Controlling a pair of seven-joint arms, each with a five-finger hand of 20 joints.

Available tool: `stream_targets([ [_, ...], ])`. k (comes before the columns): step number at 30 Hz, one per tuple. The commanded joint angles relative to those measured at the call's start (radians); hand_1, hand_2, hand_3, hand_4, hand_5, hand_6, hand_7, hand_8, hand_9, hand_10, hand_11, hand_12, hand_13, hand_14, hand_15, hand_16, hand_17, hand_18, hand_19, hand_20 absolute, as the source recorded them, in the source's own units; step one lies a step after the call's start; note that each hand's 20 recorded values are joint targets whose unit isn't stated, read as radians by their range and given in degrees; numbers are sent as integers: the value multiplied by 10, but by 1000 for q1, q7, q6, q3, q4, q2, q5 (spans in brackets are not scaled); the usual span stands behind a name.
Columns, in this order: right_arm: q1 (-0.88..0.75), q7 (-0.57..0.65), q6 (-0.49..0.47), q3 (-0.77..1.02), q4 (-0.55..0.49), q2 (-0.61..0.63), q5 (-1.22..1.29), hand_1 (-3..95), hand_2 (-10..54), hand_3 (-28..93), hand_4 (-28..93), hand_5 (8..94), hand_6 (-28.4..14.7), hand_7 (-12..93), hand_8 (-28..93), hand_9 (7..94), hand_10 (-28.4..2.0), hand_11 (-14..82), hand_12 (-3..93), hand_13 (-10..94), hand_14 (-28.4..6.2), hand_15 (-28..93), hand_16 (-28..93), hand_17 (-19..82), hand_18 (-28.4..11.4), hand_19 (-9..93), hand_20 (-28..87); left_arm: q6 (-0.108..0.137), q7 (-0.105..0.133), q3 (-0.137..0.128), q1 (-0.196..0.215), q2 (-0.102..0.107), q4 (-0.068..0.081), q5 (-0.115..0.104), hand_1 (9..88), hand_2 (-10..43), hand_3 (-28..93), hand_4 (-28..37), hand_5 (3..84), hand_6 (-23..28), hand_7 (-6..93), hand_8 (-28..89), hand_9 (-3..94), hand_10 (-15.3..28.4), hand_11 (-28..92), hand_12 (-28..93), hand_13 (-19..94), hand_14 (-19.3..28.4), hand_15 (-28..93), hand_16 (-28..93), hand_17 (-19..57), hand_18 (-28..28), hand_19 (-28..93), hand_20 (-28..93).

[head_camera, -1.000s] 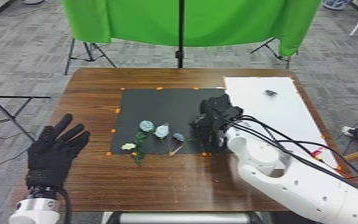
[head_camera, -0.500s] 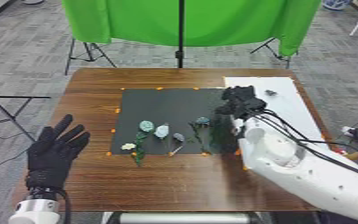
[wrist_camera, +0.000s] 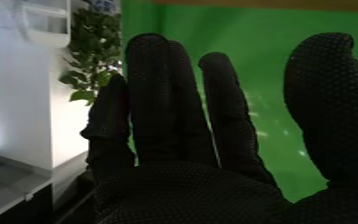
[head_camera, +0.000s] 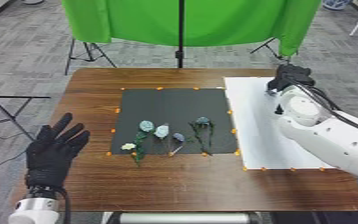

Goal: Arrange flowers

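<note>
In the head view my right hand (head_camera: 291, 77) is over the far part of the white sheet, close beside a small dark flower (head_camera: 271, 92) that it partly hides. The right wrist view has the same hand (wrist_camera: 202, 115) open, fingers straight and thumb apart, holding nothing visible. On the dark mat (head_camera: 162, 107) lie a white flower (head_camera: 128, 146), a pale blue bloom (head_camera: 146, 126) on a green stem, another pale bloom (head_camera: 162, 131), a small greyish one (head_camera: 179, 136) and a blue-grey one (head_camera: 203, 120) with leafy stems. My left hand (head_camera: 53, 152) is open above the table's left side.
The white sheet (head_camera: 260, 135) covers the right part of the brown table (head_camera: 175, 185), with orange markers along its edges and the mat's. Past the far edge stand a green backdrop (head_camera: 238, 25) and its stand.
My right hand has moved from the mat's right side outward to the far part of the white sheet, uncovering the blue-grey flower and its stems. The left hand has stayed still.
</note>
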Motion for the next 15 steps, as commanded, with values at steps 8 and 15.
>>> stream_targets([
  [8, -36, 45, -128, 41, 71, -95, 16, 323, -95, 807, -283, 480, 29, 139, -130, 559, -145, 212, 140, 508, -118, 696, 88, 189, -207, 821, 452, 2, 46, 39, -47, 46, 22, -28, 174, 123, 735, -283, 366, 86, 109, -96, 348, 211, 242, 106, 241, 284, 530, -96, -98, 282, 589, 61],
  [15, -60, 126, -268, 99, 114, -121, 68, 344, -95, 800, -283, 518, 44, 153, -140, 605, -123, 225, 140, 545, -108, 687, 90, 197, -207, 822, 449, -1, 41, 44, -71, 44, 30, -27, 177, 124, 731, -283, 366, 86, 109, -96, 349, 212, 243, 106, 241, 284, 530, -97, -97, 282, 589, 61],
])
